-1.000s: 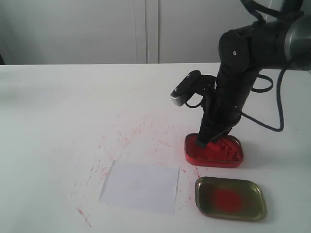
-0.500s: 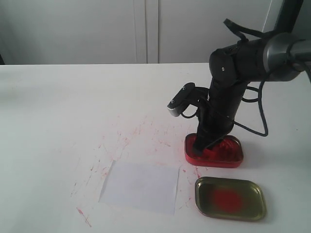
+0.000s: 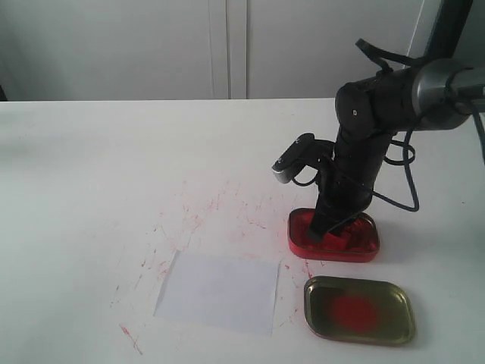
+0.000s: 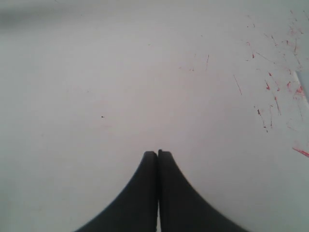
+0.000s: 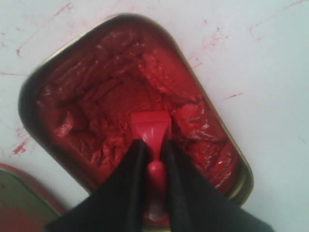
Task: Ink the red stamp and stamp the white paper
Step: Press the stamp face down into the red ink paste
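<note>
Tabletop (image 3: 91,189): white, red-smudged.
R gripper (image 5: 153,147): pinches red stamp (image 5: 150,126) by handle, base down in paste tin (image 3: 333,252), right side; prob. loading ink.
White paper (image 3: 220,292): near-left of tin, bare, awaits print.
L gripper (image 4: 157,154): jaws together, idle.

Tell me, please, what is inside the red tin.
Lumpy red paste and the red stamp, base down, gripped by the right end effector. The stamp's underside and the paste beneath are covered.

We count one red stamp (image 5: 150,126), one white paper (image 3: 220,292), one red paste tin (image 3: 333,252), one gold lid (image 3: 388,299), one surface (image 3: 114,167), and two pincers: left pincer (image 4: 157,153) and right pincer (image 5: 153,143).
</note>
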